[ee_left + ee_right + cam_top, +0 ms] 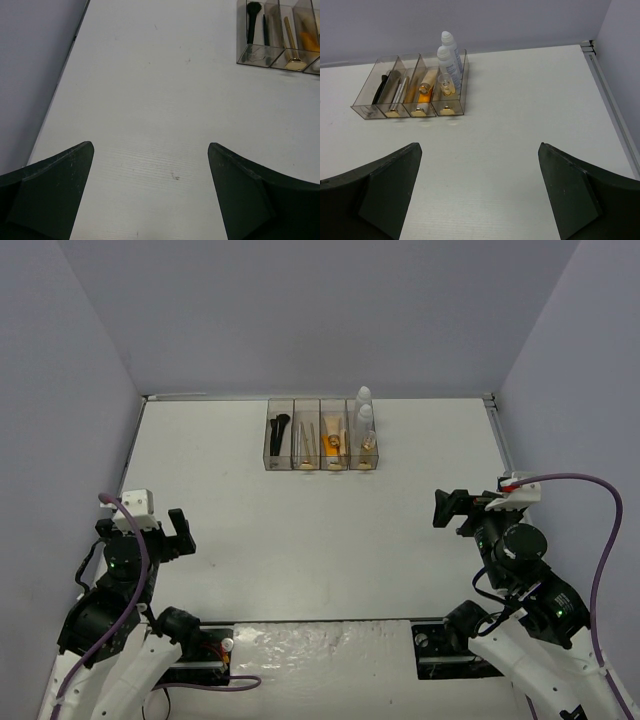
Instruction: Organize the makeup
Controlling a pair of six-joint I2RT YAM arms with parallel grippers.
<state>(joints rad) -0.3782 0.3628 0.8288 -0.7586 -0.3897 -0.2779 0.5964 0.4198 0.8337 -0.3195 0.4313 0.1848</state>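
Note:
The makeup lies sorted in a clear smoky four-compartment box at the back middle of the table. From left to right it holds a black brush, thin sticks, an orange tube and white bottles. My left gripper hovers open over bare table at the near left; its wrist view catches the box and the brush at the top right. My right gripper is open at the near right, facing the box and the bottles from a distance. Nothing sits between either pair of fingers.
Pale walls close the table in on the left, back and right. A metal rail runs along the right edge. Both arm bases and a purple cable occupy the near edge.

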